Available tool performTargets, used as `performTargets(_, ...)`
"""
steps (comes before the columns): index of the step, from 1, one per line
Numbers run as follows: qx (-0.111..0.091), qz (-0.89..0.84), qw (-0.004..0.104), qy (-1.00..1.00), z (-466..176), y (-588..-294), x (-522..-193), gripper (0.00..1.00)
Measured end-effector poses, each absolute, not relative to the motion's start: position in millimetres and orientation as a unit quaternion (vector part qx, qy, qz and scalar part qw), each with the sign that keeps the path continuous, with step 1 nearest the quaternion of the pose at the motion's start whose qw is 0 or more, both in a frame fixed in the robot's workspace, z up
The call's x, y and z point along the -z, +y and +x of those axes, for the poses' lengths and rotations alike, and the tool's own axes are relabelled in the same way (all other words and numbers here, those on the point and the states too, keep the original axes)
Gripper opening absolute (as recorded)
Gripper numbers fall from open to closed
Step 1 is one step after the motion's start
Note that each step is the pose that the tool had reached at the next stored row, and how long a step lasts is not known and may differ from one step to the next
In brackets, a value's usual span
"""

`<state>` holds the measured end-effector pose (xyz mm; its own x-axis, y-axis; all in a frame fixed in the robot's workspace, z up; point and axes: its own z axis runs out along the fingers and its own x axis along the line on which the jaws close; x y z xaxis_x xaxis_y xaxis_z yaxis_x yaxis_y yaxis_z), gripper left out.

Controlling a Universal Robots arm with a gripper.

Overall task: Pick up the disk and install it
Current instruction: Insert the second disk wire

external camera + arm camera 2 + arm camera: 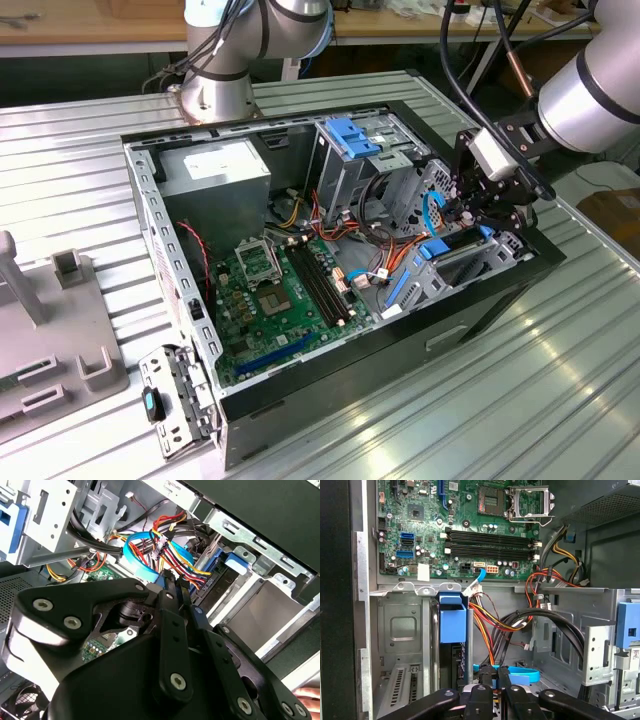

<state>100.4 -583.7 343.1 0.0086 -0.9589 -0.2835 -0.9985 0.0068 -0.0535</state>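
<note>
I saw the fingers (468, 213) near the top of the open computer case (300, 390), pressed narrow together, the disk (455, 245) seemingly seated just below them, blue carrier (452, 617) beyond.

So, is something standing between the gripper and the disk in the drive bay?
Yes, it seems so. In the first wrist view, red and orange wires run down between the gripper and the disk in its bay, and a blue cable loop lies at the gripper's tip.
</note>
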Motion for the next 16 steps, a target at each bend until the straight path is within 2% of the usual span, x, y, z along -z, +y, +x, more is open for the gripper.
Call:
performTargets(7, -0.081, -0.700, 0.119, 0.699, 100.4, -583.6, -343.1, 0.16)
performTargets(10, -0.071, -0.702, 0.109, 0.700, 100.4, -582.1, -343.3, 0.16)
performTargets(16, -0.060, -0.703, 0.098, 0.701, 98.2, -574.1, -344.1, 0.16)
